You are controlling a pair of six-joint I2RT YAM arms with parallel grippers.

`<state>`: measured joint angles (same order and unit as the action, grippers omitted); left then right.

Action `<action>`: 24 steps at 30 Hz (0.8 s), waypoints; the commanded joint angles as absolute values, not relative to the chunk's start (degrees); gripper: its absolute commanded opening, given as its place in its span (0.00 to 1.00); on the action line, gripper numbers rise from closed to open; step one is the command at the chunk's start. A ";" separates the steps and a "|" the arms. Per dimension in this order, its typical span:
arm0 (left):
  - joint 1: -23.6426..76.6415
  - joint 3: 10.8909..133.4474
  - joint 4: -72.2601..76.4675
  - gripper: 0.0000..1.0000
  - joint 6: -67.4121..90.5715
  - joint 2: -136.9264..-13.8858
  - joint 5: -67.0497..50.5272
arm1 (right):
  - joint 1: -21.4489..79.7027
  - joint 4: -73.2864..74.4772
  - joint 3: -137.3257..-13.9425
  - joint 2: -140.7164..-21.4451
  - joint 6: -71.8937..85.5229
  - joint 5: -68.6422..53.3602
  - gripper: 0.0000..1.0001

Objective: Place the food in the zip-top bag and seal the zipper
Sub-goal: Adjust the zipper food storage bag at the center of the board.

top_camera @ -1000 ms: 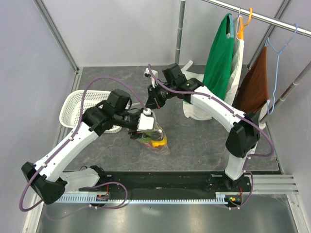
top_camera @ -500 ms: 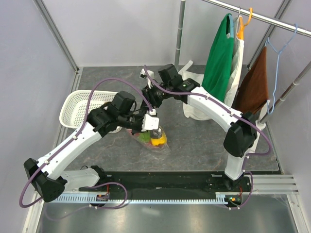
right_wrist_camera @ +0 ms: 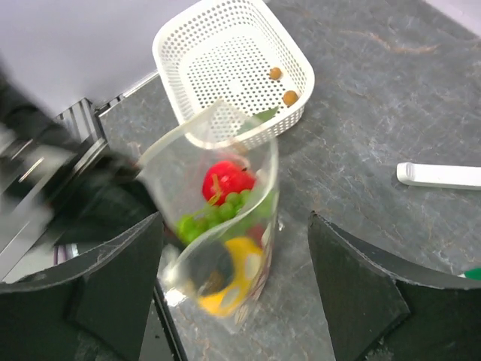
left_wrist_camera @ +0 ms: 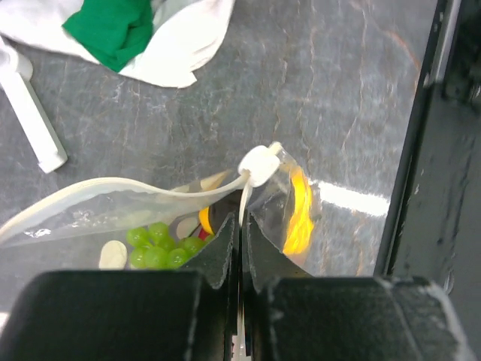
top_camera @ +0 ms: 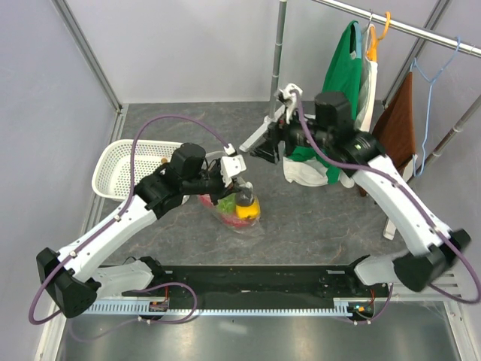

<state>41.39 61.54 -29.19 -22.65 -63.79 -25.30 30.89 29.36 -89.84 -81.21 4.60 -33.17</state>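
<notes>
Bare table (top_camera: pixel 323 218) to the right of and in front of the bag (top_camera: pixel 234 210): open approach there. Left side blocked: the left gripper (left_wrist_camera: pixel 240 244) pinches the bag's top edge, its arm lying between bag and basket (top_camera: pixel 120 158). Behind, the right gripper (top_camera: pixel 263 150) hangs with jaws spread, near the rack foot (top_camera: pixel 252 139), pole (top_camera: pixel 279 60) and cloth heap (top_camera: pixel 304 173). Bag mouth gapes upward, unobstructed.

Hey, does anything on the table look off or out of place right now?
The bag gapes open at the mouth with the food inside, the left gripper pinching its edge by the slider. Two small brown bits lie in the basket. Nothing looks spilled.
</notes>
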 commanded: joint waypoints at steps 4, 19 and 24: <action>41.57 66.43 -20.66 0.02 -6.16 -65.48 -19.86 | 31.38 24.27 -71.15 -64.35 -2.10 -35.16 0.79; 42.80 68.30 -20.31 0.02 -3.25 -66.54 -20.83 | 31.99 12.93 -63.29 -65.04 -9.58 -38.58 0.56; 42.80 66.89 -19.43 0.02 -5.01 -65.22 -24.25 | 32.43 11.08 -61.44 -66.53 -13.00 -44.28 0.55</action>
